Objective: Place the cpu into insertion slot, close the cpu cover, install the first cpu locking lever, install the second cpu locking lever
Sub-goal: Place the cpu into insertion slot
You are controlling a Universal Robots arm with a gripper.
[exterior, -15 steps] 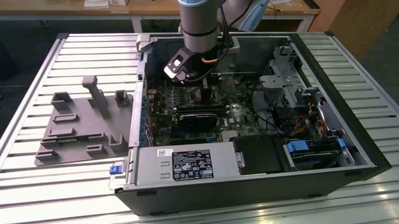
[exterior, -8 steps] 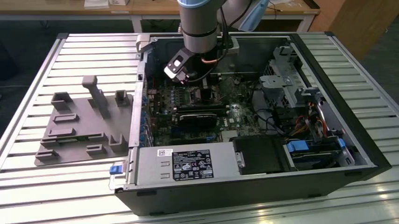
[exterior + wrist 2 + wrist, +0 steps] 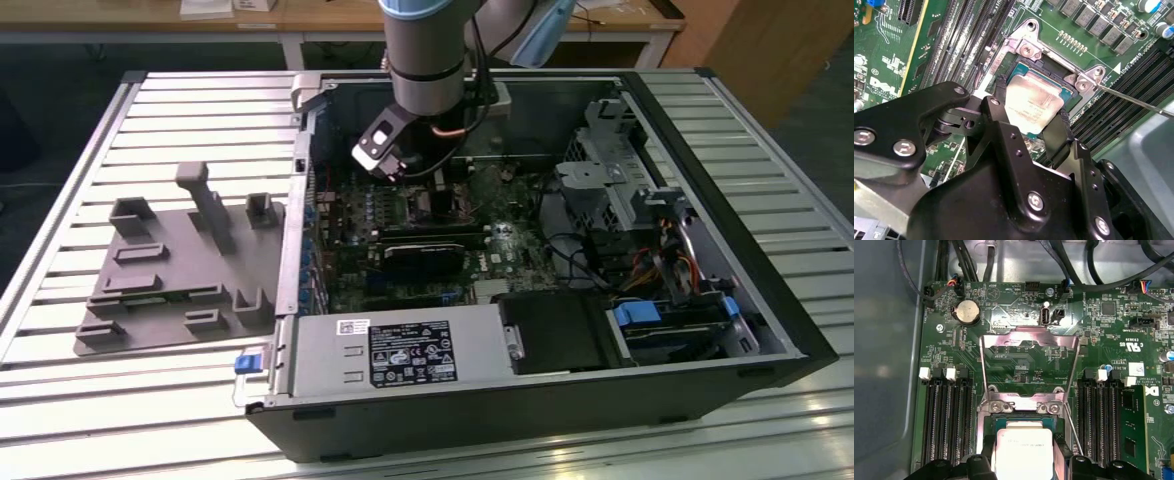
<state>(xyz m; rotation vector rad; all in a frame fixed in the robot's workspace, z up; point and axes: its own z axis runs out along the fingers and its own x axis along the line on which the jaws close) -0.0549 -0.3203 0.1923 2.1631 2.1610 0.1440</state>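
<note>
In the exterior view the arm (image 3: 427,50) reaches down into the open computer case (image 3: 534,410) on the slatted bench (image 3: 200,100), and its wrist hides what lies under it on the green board. In the second wrist view the gripper's own black body covers the near part of the insertion slot (image 3: 1010,74) and one corner of the cpu (image 3: 1034,100). In the first wrist view the chip's near edge is cut off by the picture's border. Whether the cpu sits fully down in the slot or rests just over it cannot be told. The gripper (image 3: 1030,111) is narrowed to the chip's width, with its fingers (image 3: 998,107) pressed on two opposite sides of the cpu, so it pinches the chip right at the slot. The cpu's pale metal face is turned up and looks slightly tilted against the slot's silvery rim. The cpu cover (image 3: 1009,340) stands swung open beyond the slot, hinged at its far edge, and green board shows through its square window. A thin wire lever (image 3: 1139,102) juts out from one corner of the slot, clear of the cover. Long black memory slots (image 3: 946,415) flank the slot on both sides. A grey moulded tray (image 3: 160,290) lies on the bench beside the case, towards the exterior view's left.
</note>
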